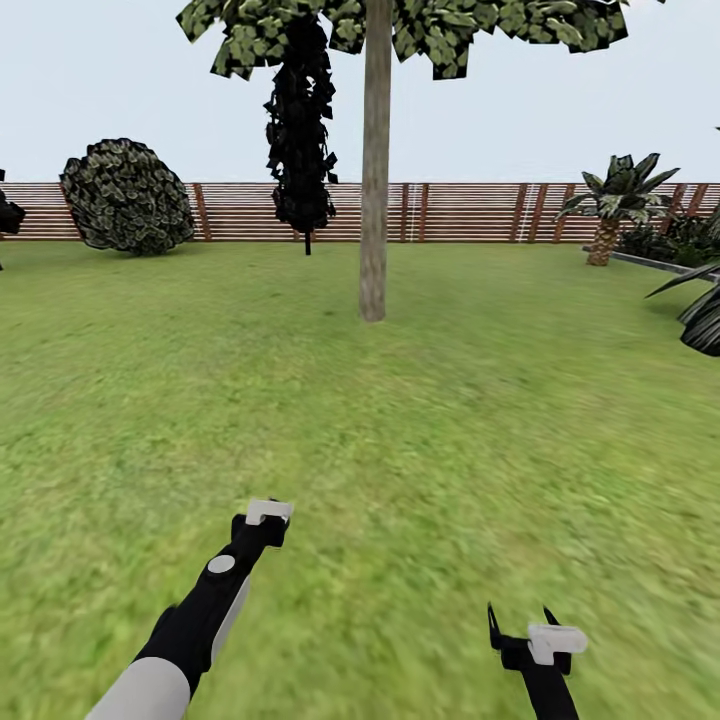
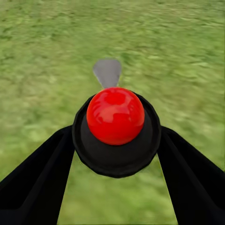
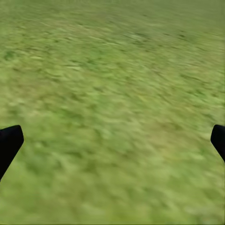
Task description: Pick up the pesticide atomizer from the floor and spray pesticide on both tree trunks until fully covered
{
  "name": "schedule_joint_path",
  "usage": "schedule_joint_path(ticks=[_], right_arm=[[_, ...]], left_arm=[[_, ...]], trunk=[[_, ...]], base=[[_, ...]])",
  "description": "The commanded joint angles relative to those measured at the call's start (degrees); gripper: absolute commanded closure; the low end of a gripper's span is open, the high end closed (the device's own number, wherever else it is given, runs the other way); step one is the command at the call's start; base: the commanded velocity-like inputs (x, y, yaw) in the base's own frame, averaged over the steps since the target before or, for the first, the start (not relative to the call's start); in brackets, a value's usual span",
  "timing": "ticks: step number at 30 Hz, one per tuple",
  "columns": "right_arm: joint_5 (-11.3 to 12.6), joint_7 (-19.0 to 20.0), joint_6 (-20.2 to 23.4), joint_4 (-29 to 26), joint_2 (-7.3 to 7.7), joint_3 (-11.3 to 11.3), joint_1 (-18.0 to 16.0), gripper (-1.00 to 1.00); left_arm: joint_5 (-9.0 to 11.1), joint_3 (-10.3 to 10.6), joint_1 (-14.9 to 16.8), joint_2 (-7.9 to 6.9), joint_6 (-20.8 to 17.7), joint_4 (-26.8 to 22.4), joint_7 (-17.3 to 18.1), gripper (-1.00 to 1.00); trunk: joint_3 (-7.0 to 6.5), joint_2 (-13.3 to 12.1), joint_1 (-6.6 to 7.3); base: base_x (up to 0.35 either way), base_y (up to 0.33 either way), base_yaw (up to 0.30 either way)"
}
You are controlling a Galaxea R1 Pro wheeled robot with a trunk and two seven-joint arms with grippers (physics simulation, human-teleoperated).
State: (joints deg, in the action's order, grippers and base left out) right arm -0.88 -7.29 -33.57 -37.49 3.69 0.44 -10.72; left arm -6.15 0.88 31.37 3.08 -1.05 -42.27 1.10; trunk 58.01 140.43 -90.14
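In the left wrist view, my left gripper (image 2: pixel 116 140) is shut on the pesticide atomizer (image 2: pixel 115 117), a round black body with a glossy red top and a grey nozzle pointing out over the grass. In the head view the left gripper (image 1: pixel 266 520) hangs low over the lawn (image 1: pixel 400 420). My right gripper (image 1: pixel 520 617) is open over bare grass, with nothing between its fingers (image 3: pixel 10 140). One tree stands ahead. Its pale grey-beige trunk (image 1: pixel 374 190) rises straight from the lawn, several arm lengths away, under jagged dark green foliage (image 1: pixel 260 30).
A narrow all-black tree (image 1: pixel 300 130) stands just behind and left of the trunk. A round bush (image 1: pixel 127 195) sits far left by the brown slat fence (image 1: pixel 470 212). At far right are a small palm (image 1: pixel 615 205) and dark spiky leaves (image 1: pixel 700 315).
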Motion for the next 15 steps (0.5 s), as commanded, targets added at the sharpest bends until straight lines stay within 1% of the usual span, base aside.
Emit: schedule_joint_path(ticks=[1,15], right_arm=[[0.0,0.0,0.0,0.0,0.0,0.0,0.0,-1.0],[0.0,0.0,0.0,0.0,0.0,0.0,0.0,-1.0]], left_arm=[[0.0,0.0,0.0,0.0,0.0,0.0,0.0,1.0],[0.0,0.0,0.0,0.0,0.0,0.0,0.0,1.0]], trunk=[[0.0,0.0,0.0],[0.0,0.0,0.0]], base=[[0.335,0.0,0.0],[0.335,0.0,0.0]])
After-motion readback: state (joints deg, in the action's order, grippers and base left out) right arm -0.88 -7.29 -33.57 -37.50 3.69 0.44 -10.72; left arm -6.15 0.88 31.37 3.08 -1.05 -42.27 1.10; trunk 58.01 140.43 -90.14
